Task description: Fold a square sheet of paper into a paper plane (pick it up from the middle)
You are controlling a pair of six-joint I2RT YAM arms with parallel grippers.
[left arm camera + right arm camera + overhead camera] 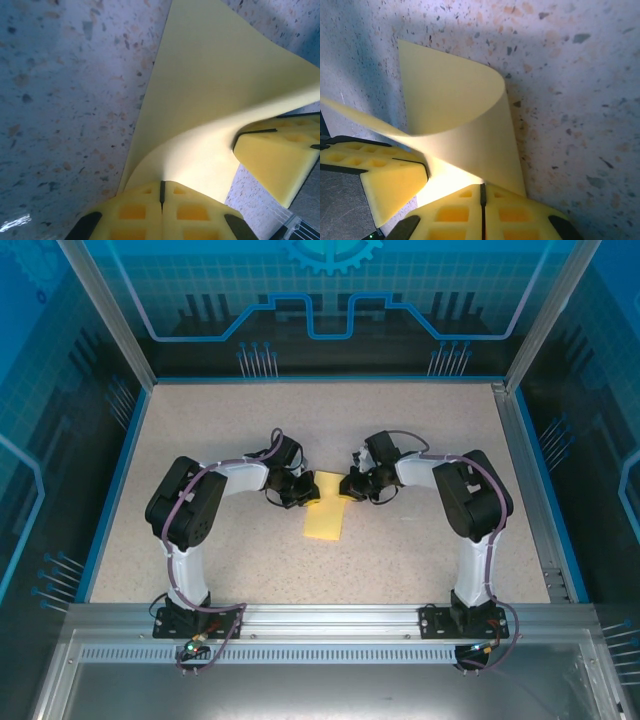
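Note:
The square sheet of paper [324, 516] is pale yellow and lies mid-table between the two arms, its far end lifted. My left gripper [304, 490] is shut on the sheet's left edge. In the left wrist view the paper [210, 90] curves up out of the closed yellow pads [145, 210]. My right gripper [346, 486] is shut on the right edge. In the right wrist view the paper [455, 100] bends over into a curl above the closed pads [510, 212]. Each wrist view shows the other gripper's yellow fingers [280, 160] [385, 175] close by, also on the sheet.
The speckled beige table [230, 430] is bordered by blue rails and aluminium posts [525, 440]. The two arm bases [190, 620] [465, 618] stand at the near edge.

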